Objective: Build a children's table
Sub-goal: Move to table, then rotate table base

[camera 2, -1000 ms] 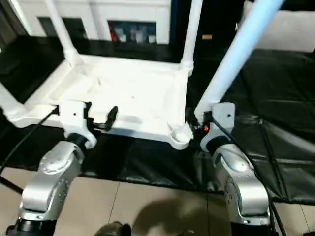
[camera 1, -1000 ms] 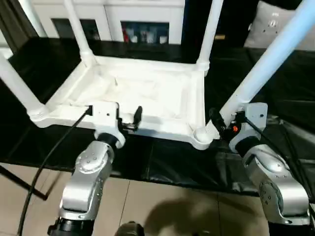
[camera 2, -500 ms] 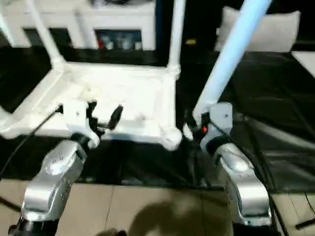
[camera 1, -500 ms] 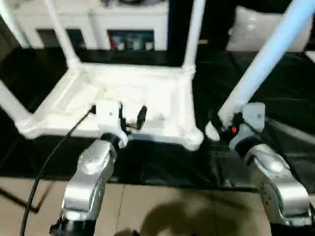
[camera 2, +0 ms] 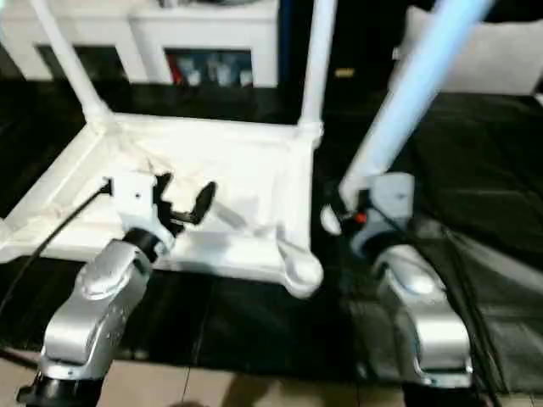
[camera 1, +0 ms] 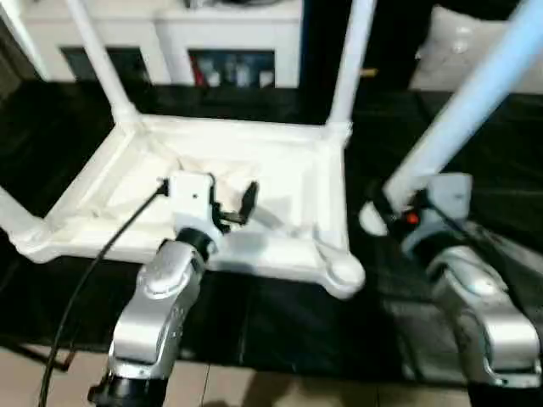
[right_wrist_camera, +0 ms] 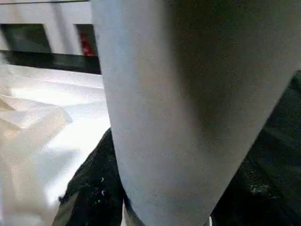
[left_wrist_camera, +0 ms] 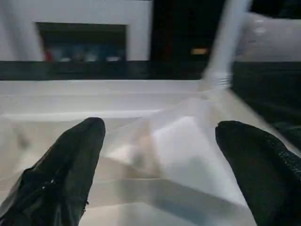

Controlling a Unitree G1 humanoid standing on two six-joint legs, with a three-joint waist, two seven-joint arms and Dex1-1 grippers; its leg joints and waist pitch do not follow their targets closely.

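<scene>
Two arms work over a black worktable that fills the lower scene. White cabinets stand along its far side.

Table top: lies upside down on the worktable, ribbed underside up, raised rim all round. Three legs stand in its sockets: far left leg, far right leg, and a near left leg that leaves the frame at the left edge. Near right socket is empty and faces up.

Fourth leg: loose, tilted, rising up and to the right out of frame. Its lower end sits just to the right of the top's rim, apart from the empty socket and above the worktable.

Right gripper: fingers closed around the lower end of the fourth leg; the right wrist view shows the leg close between them. The fingertips themselves are mostly hidden behind the leg, so the exact contact is hard to see.

Left gripper: jaws wide apart, nothing between them. It hovers over the near rim of the top; in the left wrist view both black fingers frame the ribbed underside without visibly touching it.
</scene>
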